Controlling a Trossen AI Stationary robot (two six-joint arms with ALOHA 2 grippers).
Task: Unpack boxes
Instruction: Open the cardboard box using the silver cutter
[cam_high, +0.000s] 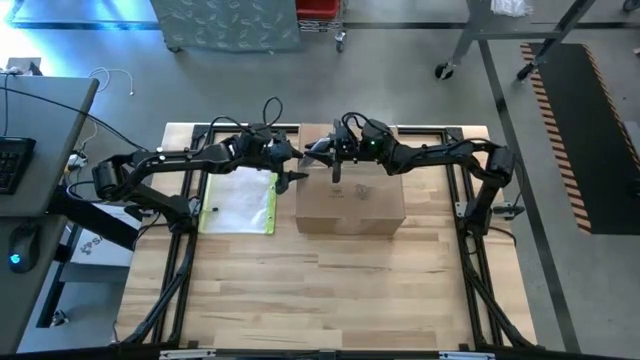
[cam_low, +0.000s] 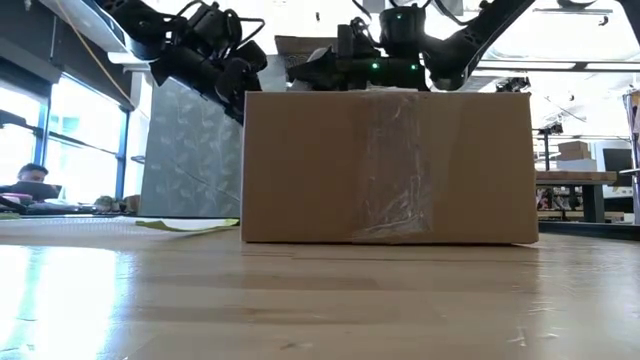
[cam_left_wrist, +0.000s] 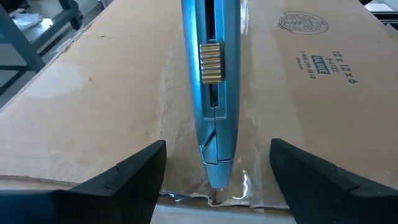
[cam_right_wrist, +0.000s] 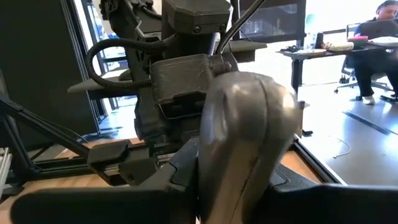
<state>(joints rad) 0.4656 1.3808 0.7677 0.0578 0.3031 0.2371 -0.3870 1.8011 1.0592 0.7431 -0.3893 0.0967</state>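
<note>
Big brown box sits mid-table, flaps shut, clear tape down the centre seam and over the near face. It lies directly under both pincers, which meet above its left edge.

Flat clear sleeve with a yellow edge lies on the table just beside the box, below the left arm.

Right pincer is clenched on a box cutter, a blue-silver handle with a gold slider. The tip points down onto the tape seam at the box edge and looks to be touching or just shy of it; can't tell which.

Left pincer is spread wide, grasping nothing. Its fingers straddle the cutter tip without touching it, hovering just above the box top.

Risks, my read:
- Left fingers sit on both sides of the blade line. If the cutter drags along the seam toward them, blade hits finger.
- Nothing pins the box. Pull force on the tape could slide it instead of cutting.
- Blade too deep goes through the seam into the contents.
- Handle could twist in the right pincer under side load, and the cut wanders off the tape.
</note>
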